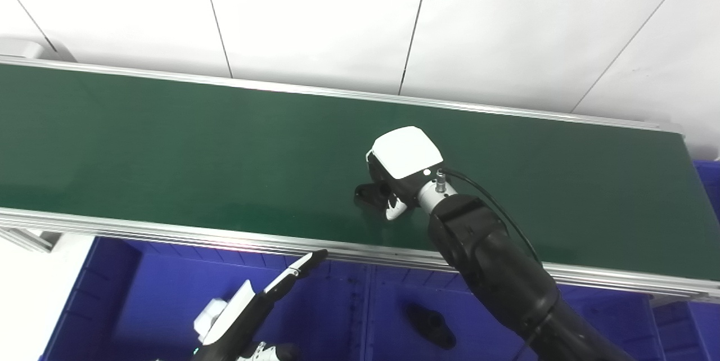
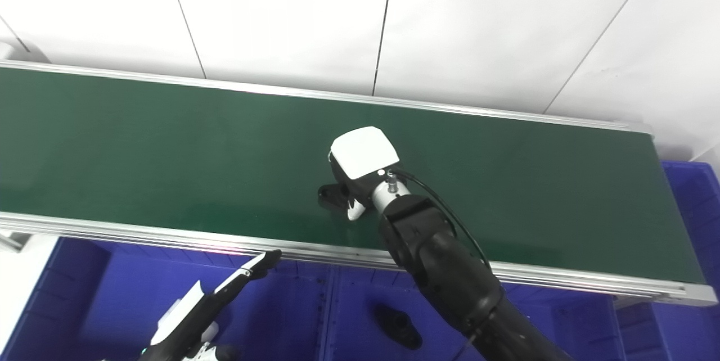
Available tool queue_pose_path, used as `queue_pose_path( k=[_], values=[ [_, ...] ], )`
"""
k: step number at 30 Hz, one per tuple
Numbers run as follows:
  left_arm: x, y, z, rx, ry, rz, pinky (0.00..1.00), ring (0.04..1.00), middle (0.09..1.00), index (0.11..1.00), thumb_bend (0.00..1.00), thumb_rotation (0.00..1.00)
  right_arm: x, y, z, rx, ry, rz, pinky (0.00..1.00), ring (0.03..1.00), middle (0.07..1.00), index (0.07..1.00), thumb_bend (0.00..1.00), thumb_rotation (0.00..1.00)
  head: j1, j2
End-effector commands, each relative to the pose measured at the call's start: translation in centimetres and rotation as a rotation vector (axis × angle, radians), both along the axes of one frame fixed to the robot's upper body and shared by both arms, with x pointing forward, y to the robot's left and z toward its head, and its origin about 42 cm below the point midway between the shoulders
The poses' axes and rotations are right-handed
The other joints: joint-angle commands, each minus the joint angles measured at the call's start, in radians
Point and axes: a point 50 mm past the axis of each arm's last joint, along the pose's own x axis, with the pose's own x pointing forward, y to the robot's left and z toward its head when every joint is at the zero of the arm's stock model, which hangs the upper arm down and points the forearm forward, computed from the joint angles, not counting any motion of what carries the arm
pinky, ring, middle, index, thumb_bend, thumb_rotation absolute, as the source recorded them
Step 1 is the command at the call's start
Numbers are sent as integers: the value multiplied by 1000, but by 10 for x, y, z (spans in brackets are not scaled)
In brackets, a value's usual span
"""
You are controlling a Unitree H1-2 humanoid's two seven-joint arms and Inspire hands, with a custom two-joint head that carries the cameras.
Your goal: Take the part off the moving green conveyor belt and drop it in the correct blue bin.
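Observation:
A small black part (image 1: 368,194) lies on the green conveyor belt (image 1: 169,147), near its front edge. My right hand (image 1: 402,167) is down over it, white back facing up. The fingers are hidden under the hand, and a white thumb tip touches the belt just beside the part. Only the part's left end (image 2: 332,195) sticks out from under the hand. I cannot see whether the hand has closed on it. My left hand (image 1: 253,305) hovers low over a blue bin (image 1: 140,293), fingers stretched out straight and holding nothing.
Blue bins line the belt's front edge; the one under my right forearm (image 1: 394,288) holds another black part (image 1: 430,324). A further blue bin (image 1: 710,181) sits past the belt's right end. Aluminium rails (image 1: 225,240) border the belt, and a white panelled wall stands behind.

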Motion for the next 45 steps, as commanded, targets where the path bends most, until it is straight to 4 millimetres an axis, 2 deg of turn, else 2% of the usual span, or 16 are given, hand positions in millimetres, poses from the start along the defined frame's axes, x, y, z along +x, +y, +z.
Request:
queue_pose_path(
  k=[1,5,8,11,16,21,25,30,35,45],
  values=[
    [0,-3,8,-31,-48,-5,899,928,940,939,824,1000,-9,4,22,69,-4,16,244,330,410,524,523,0,0,2],
    [0,-4,9,-35,-50,-4,893,926,939,938,820,1000,-19,-1,50,151,-29,-4,235,312,468,490,529,0,-3,5],
    [0,-4,9,-35,-48,-5,893,927,939,939,822,1000,-32,-10,74,216,-73,-22,239,315,476,487,529,0,-2,6],
    [0,-4,9,-37,-50,-2,890,924,937,935,818,1000,-44,-17,90,287,-106,-45,227,310,477,488,528,0,2,12],
    [2,-3,10,-39,-55,0,881,916,933,931,817,1000,-61,-28,106,371,-164,-64,168,251,472,486,530,0,6,19],
    [1,-2,11,-39,-55,0,879,913,932,932,812,1000,-73,-33,109,400,-182,-84,143,220,471,485,531,0,5,25],
    [1,-1,13,-41,-54,-3,889,923,937,934,816,1000,-92,-36,107,426,-163,-112,136,220,471,485,531,0,1,33],
    [1,-1,14,-47,-54,1,899,930,941,940,817,1000,-120,-43,89,532,-119,-182,149,207,470,485,530,0,2,49],
    [5,-3,19,-67,-61,10,894,922,937,940,790,1000,-156,-53,58,639,-69,-262,160,205,470,485,529,0,32,86],
    [14,-10,24,-103,-14,14,922,948,961,964,816,1000,-198,-71,10,853,-45,-382,165,230,472,487,527,0,87,111]
  ],
)
